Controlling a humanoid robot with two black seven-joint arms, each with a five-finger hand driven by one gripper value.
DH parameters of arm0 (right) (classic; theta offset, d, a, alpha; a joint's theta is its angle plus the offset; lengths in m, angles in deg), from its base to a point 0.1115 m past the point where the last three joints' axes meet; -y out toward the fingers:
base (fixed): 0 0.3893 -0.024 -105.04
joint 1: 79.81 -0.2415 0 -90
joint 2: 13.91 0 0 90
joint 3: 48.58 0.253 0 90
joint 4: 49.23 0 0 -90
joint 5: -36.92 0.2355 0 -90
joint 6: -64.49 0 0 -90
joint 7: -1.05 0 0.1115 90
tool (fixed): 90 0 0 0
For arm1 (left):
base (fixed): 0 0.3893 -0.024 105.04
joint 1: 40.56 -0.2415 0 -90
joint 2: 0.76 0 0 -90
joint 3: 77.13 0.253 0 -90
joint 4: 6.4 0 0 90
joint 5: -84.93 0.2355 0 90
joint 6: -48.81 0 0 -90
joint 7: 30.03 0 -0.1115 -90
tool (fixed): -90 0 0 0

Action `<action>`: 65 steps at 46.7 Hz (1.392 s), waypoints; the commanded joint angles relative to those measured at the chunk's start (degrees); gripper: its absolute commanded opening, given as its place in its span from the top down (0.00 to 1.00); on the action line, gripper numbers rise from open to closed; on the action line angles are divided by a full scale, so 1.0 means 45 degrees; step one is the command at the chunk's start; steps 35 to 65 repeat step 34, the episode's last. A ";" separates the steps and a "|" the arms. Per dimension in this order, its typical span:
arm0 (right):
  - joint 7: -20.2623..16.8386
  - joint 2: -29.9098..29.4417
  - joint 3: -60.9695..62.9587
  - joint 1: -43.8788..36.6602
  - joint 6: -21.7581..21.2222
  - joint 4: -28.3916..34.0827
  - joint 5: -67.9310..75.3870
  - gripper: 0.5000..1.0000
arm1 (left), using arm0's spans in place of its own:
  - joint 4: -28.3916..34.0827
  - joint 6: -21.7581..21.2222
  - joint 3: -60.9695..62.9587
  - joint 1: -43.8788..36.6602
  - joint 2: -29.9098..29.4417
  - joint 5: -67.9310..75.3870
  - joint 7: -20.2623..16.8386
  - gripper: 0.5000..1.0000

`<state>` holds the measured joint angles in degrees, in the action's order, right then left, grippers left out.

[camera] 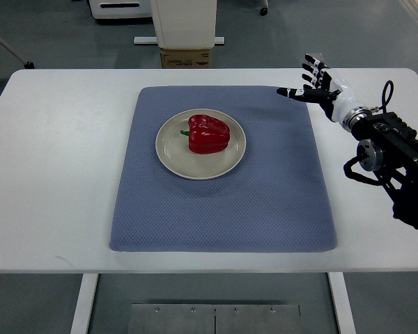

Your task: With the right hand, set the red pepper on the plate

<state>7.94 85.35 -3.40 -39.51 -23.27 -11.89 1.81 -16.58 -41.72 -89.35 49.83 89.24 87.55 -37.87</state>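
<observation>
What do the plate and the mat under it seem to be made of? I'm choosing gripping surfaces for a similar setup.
The plate looks like glazed ceramic or melamine: smooth cream surface, faint sheen; which one is unclear. The mat looks like woven or textured fabric, possibly foam-backed: matte blue-grey with fine dimpled weave and soft rounded corners.

You've got a glossy, waxy-skinned red pepper [209, 133] well left of your right hand [319, 82], sitting on a smooth, slightly satin cream plate [168, 154], ceramic or plastic by the look. Under that is a matt blue-grey cloth mat [265, 202] with a fine woven, dimpled texture, reaching right under the fingers [290, 92]. The counter [56, 174] is smooth matt white. The fingers themselves look like hard black and white plastic.
</observation>
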 commanded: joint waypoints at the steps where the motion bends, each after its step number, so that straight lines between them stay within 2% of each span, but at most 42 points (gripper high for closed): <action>1: 0.0049 -0.0007 0.0098 0.0165 0.0556 0.0002 0.0478 0.01 | -0.0004 0.0000 0.0001 -0.0008 0.0000 0.0005 0.0002 0.00; 9: 0.0107 0.0110 0.0098 0.0498 0.0714 0.0041 0.1554 0.00 | -0.0004 0.0000 0.0001 -0.0008 0.0000 -0.0015 0.0002 0.00; 65: 0.0127 0.0188 0.0098 0.0751 0.0675 0.0061 0.1612 0.00 | -0.0004 0.0000 0.0001 -0.0008 0.0000 0.0005 0.0002 0.00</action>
